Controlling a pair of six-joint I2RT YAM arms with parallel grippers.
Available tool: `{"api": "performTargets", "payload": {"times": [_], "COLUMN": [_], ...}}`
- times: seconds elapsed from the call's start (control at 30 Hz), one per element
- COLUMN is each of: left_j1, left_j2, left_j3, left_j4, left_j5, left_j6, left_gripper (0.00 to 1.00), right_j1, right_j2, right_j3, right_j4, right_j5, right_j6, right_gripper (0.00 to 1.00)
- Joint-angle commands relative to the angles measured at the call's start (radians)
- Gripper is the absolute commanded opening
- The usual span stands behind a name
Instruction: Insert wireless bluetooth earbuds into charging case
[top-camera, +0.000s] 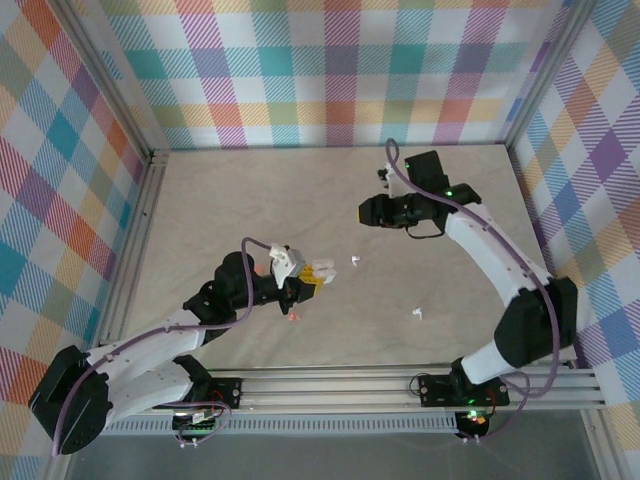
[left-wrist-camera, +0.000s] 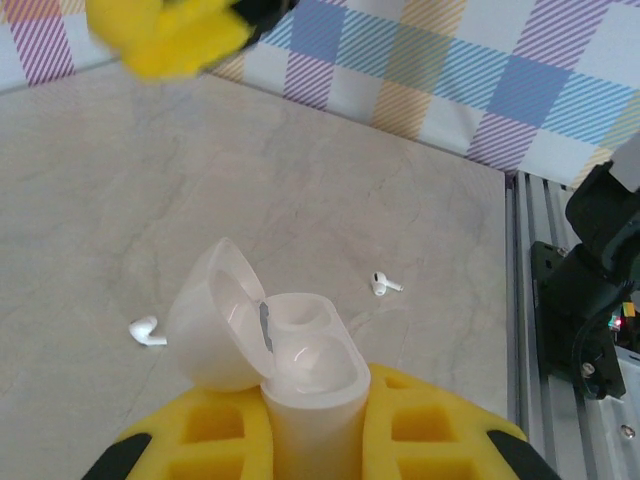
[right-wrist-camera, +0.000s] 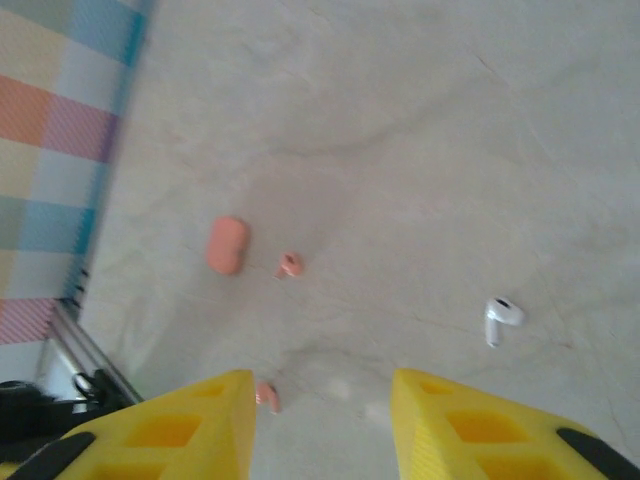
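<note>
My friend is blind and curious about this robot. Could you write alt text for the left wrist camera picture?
An open white charging case, both sockets empty, stands clamped in the left arm's yellow tool. A white earbud lies on the pale table to its left and a second white earbud to its right, before a plaid wall.

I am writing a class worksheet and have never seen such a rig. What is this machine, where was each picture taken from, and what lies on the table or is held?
These are two robot arms bolted at the near edge of a table. One picture looks down from above and behind them; the other two come from a camera on each wrist, with that arm's yellow fingers at the bottom. The left end effector grips an open white case whose sockets look empty. The right end effector is open, holding nothing. On the table lie two white earbuds, two pink earbuds and a pink case.
</note>
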Motion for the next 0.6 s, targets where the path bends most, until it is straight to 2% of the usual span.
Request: {"api": "performTargets", "payload": {"times": [0.0, 0.13, 0.23, 0.33, 0.47, 0.57], "left_j1": [0.007, 0.007, 0.007, 0.007, 0.007, 0.007], "left_j2": [-0.026, -0.019, -0.041, -0.078, -0.128, -0.158], "left_j3": [0.008, 0.082, 0.062, 0.026, 0.012, -0.001], "left_j4": [0.018, -0.108, -0.096, -0.082, -0.155, -0.174], "left_j5": [0.047, 0.071, 0.06, 0.044, 0.037, 0.033], "left_j6": [0.087, 0.145, 0.141, 0.13, 0.153, 0.159], "left_gripper": [0.0, 0.0, 0.0, 0.0, 0.0, 0.0], "right_j1": [0.007, 0.042, 0.077, 0.094, 0.114, 0.118], "right_j2": [0.092, 0.209, 0.261, 0.315, 0.373, 0.411], "right_j3": [0.061, 0.133, 0.134, 0.142, 0.151, 0.17], "right_j4": [-0.118, -0.197, -0.204, -0.204, -0.19, -0.191], "right_j5": [0.059, 0.098, 0.192, 0.217, 0.243, 0.257], "right_j6": [-0.008, -0.025, -0.014, 0.019, 0.034, 0.051], "right_gripper": [0.36, 0.32, 0.32, 0.38, 0.47, 0.48]}}
